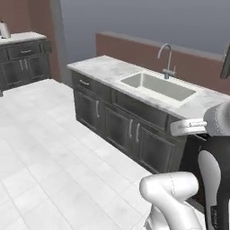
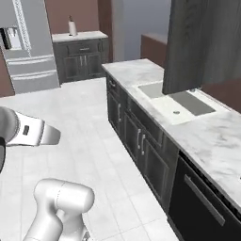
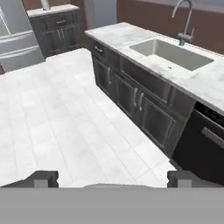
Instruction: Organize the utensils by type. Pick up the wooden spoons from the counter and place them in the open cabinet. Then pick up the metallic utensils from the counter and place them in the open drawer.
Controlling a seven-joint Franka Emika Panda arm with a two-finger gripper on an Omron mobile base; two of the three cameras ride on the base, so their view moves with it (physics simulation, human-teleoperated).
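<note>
The gripper (image 3: pixel 112 178) hangs over the floor, jaws wide apart, empty. No utensils visible along the counter (image 3: pixel 127 37) edge. Utensils are judged light, stiff; grasp mid-handle.

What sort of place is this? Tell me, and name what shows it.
A home kitchen, rendered: a marble-look counter with a sink and faucet, dark cabinets below, and a steel fridge across the tiled floor.

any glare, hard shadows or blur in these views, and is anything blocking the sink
Left base view: flat even light, no glare on the counter, faucet slightly soft. Right base view: a dark cabinet door hangs in front of the sink and hides its far part. Hand view: soft shading inside the basin, no hard shadows; open gripper at the bottom edge.
</note>
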